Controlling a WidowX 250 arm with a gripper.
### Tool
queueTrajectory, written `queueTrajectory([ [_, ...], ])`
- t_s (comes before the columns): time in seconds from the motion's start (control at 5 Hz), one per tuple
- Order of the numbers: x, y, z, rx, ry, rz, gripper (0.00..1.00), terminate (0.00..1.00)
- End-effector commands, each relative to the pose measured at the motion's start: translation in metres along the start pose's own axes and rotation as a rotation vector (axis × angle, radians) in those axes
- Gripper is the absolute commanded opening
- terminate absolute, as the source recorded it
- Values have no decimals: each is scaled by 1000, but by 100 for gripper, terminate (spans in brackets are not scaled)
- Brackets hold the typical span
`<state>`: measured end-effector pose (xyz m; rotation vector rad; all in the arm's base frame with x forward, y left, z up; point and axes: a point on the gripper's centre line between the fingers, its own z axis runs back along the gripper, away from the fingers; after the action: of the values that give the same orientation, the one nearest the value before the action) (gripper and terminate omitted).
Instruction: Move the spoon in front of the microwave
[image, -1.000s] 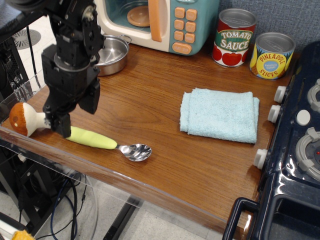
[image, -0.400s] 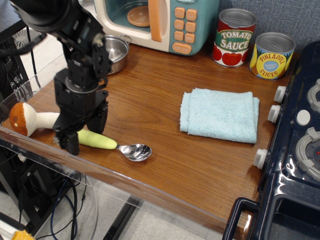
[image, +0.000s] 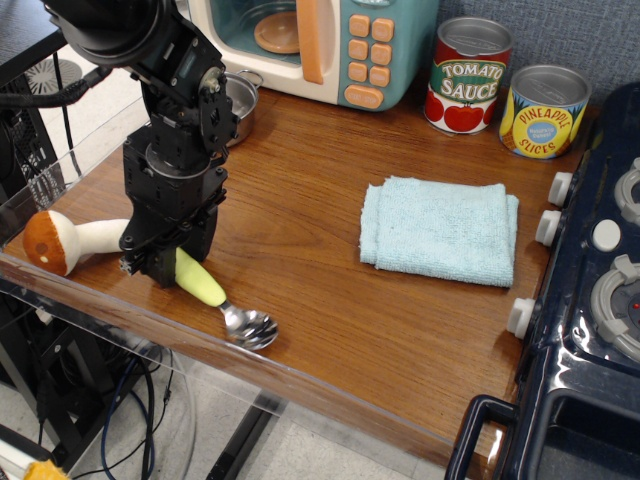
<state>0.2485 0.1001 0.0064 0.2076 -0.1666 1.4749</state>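
The spoon (image: 207, 287) lies near the table's front left edge, with its yellow-green handle pointing back-left and its shiny bowl (image: 250, 328) close to the edge. My gripper (image: 165, 262) stands straight down over the handle's far end, and its fingers close around it. The handle's leafy tip is hidden under the gripper. The teal microwave (image: 385, 45), with a cream door frame and orange buttons, stands at the back of the table, well away from the spoon.
A toy mushroom (image: 48, 243) lies just left of the gripper. A steel pot (image: 240, 100) sits behind the arm by the microwave. A light blue folded towel (image: 440, 228) lies mid-table. Two cans (image: 470, 75) stand at the back right. A toy stove (image: 600, 290) borders the right.
My gripper has moved right and lowered onto the spoon's handle. The spoon has turned, and its bowl has swung toward the front edge. The mushroom has shifted slightly.
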Motion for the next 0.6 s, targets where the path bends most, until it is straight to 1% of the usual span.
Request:
queueTrajectory([
  [0.0, 3, 7, 3, -1, 14, -3, 0, 0],
  [0.2, 9, 5, 22, -19, 35, 40, 0, 0],
  [0.4, 18, -6, 45, -57, 58, 112, 0, 0],
])
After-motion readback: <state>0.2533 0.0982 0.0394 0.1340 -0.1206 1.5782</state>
